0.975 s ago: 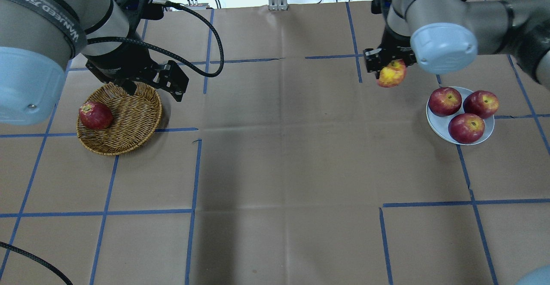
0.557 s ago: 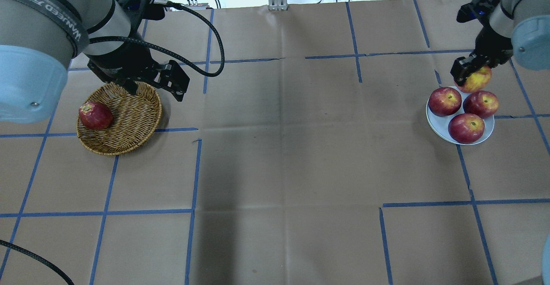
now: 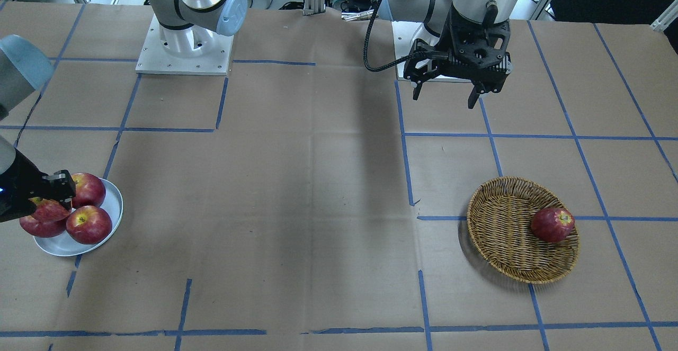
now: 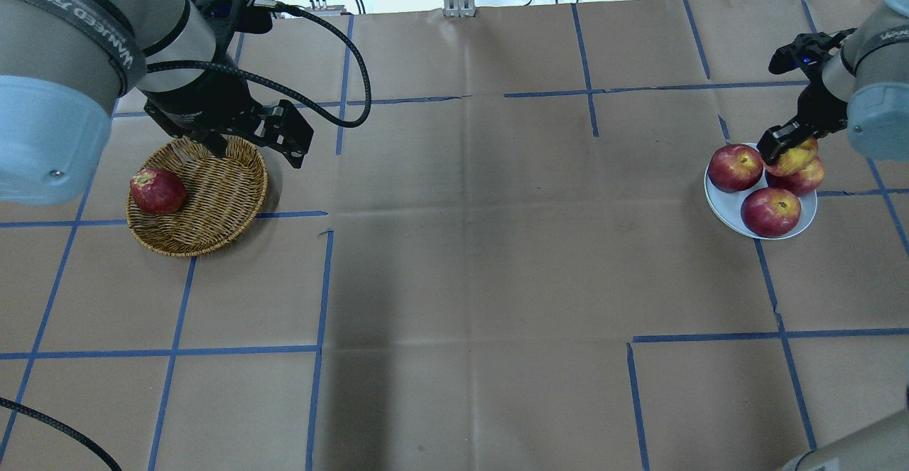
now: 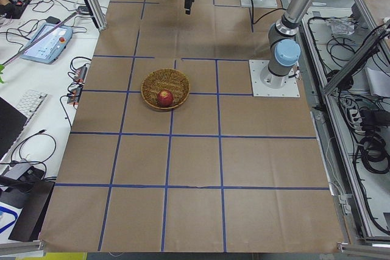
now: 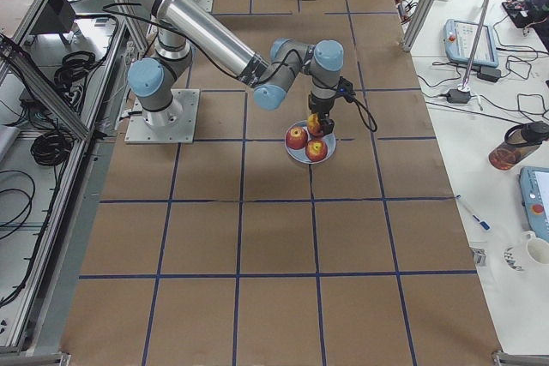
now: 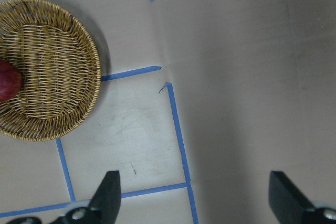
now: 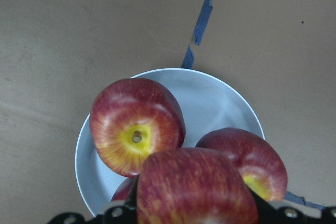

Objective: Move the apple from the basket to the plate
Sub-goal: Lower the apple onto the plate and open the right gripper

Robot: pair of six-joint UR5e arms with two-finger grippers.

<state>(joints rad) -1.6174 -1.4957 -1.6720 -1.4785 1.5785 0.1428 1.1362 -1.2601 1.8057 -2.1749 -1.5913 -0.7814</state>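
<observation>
Left pincer (image 3: 445, 96): hangs just behind the basket (image 4: 213, 233), fingers wide apart, unmoved since the earlier frame.
Basket: holds one dark apple (image 4: 158, 191) against its left wall; rest of the weave bare.
Table (image 4: 461, 244): wide bare brown paper between basket and plate (image 4: 721, 204).
Right pincer (image 4: 790, 148): clamped on the pale apple (image 4: 795, 162); lower now, moved from beyond the basket-side rim to above the plate.
Plate: crowded by three dark apples (image 4: 770, 212); little bare surface left.
Wrist view: shows the held apple poised over the three; overhead view merely overlaps it with the far-right one; touching or not, cannot tell.
</observation>
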